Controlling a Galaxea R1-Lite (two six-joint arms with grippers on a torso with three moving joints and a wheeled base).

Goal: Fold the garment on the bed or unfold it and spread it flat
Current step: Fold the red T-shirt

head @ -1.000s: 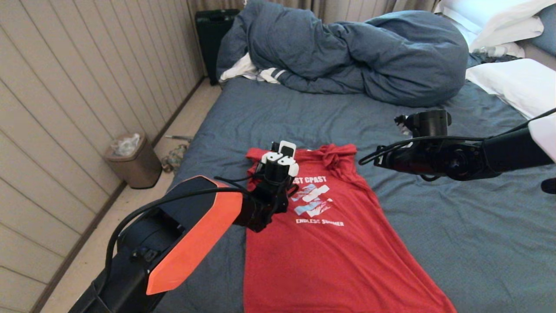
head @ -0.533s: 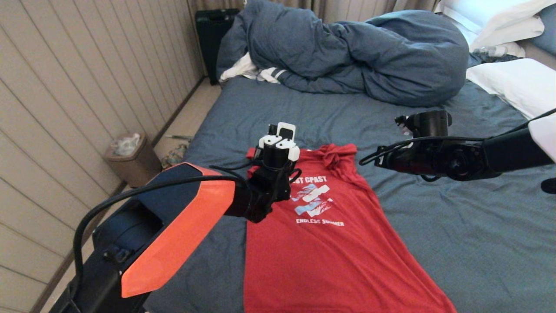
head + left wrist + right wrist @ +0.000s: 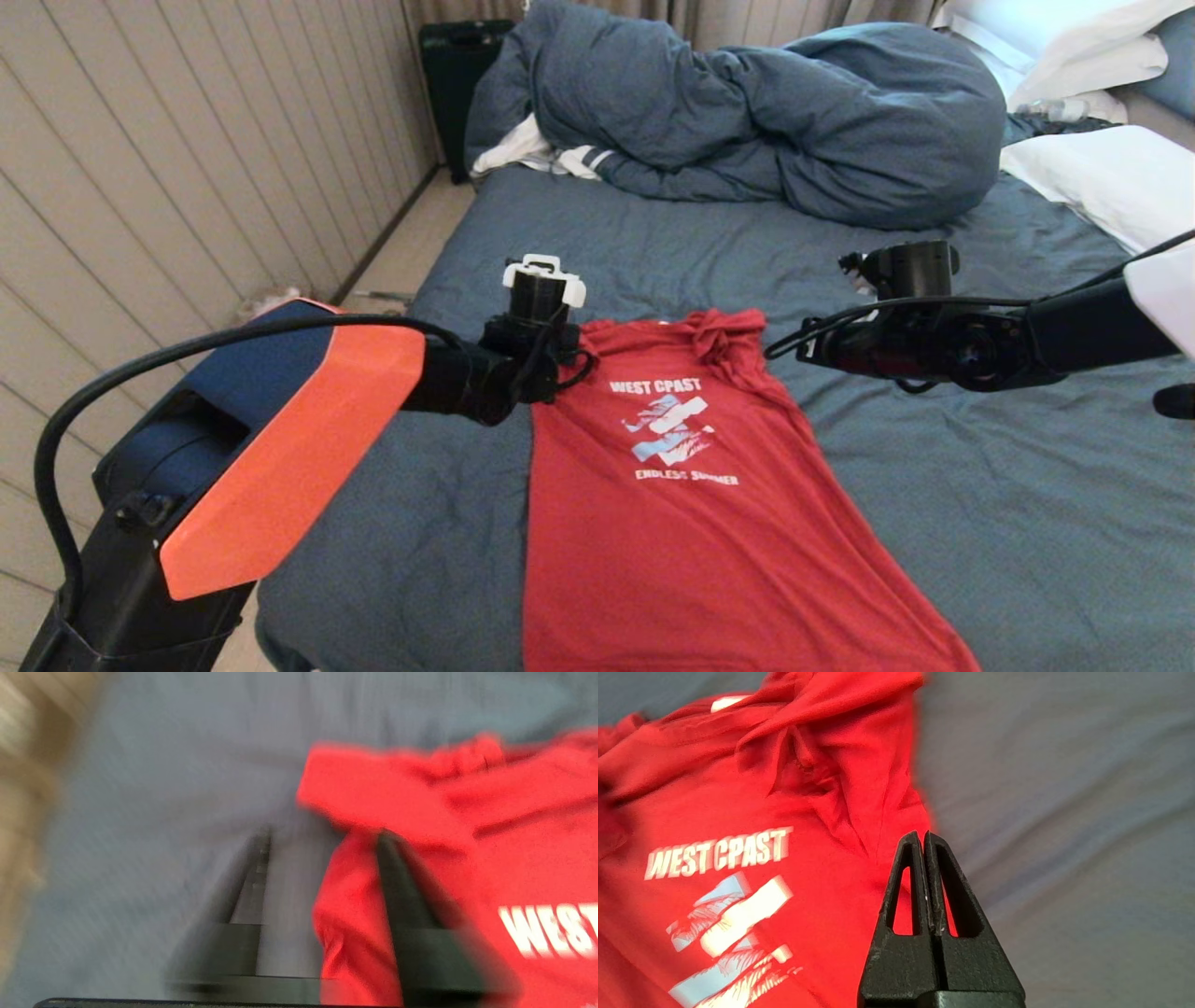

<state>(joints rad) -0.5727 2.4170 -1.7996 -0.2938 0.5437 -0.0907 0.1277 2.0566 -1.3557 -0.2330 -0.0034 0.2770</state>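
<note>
Presently the left gripper [image 3: 322, 835] stands parted at the shirt's [image 3: 691, 523] left sleeve, grasping nothing — seat both fingers on the hem, then pull outward. Right gripper [image 3: 923, 835] clenched, empty, beside the collar — idle.

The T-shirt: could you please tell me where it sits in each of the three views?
Head view: T-shirt lies centre to bottom, on the bed.
Left wrist view: T-shirt fills the right half.
Right wrist view: T-shirt fills the left half.
Shared landmark: the white "WEST" lettering.

Black suitcase [image 3: 455, 89] in corner by panelled wall [image 3: 187, 159]; white striped cloth [image 3: 551, 154] under duvet.
</note>
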